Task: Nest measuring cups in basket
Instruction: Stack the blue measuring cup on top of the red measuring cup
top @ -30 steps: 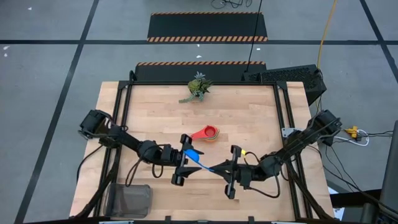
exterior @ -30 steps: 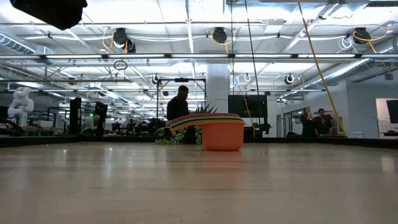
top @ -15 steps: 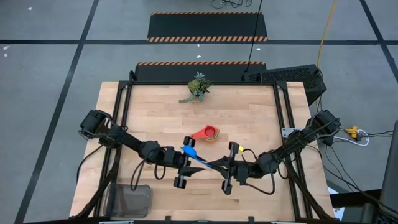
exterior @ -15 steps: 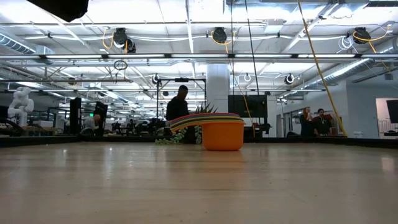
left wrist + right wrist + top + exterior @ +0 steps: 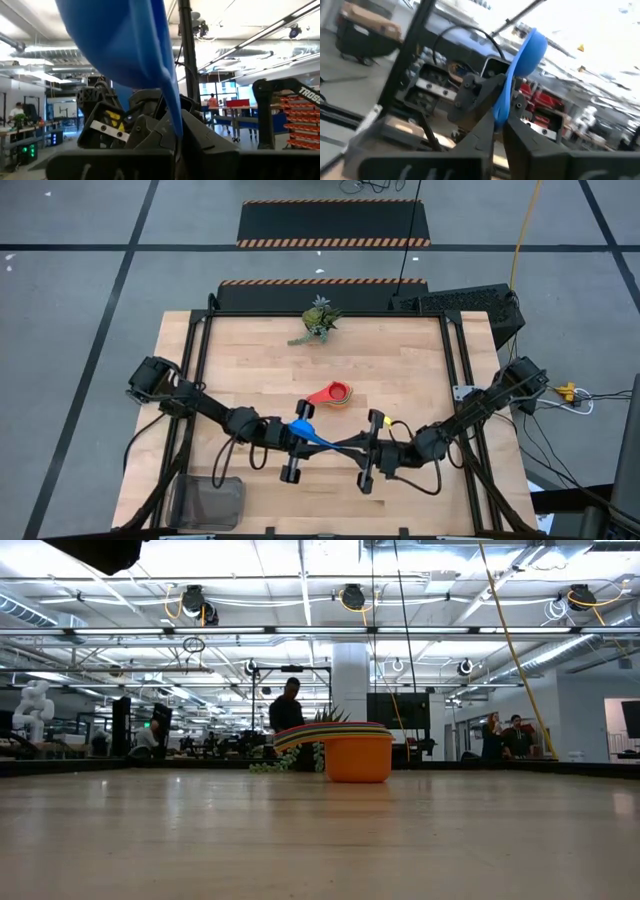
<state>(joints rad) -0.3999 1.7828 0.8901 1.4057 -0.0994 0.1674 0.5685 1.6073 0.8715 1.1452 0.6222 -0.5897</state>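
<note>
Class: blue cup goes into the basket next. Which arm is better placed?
Probably left: the basket sits at the left arm's table corner, the left gripper is at the blue cup, the right gripper is at the cup too.

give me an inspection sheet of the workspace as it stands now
surface: pale wooden table top, dark frame.
job's things: blue plastic measuring cup held in the air between both hands; nested stack of cups, red handle showing, mid-table; dark grey mesh basket at the near left corner.
clutter: small green leafy plant at the far edge.
hands: left hand and right hand, both on the blue cup.
cables: yellow cable on the floor.
surroundings: a person behind the table.
</note>
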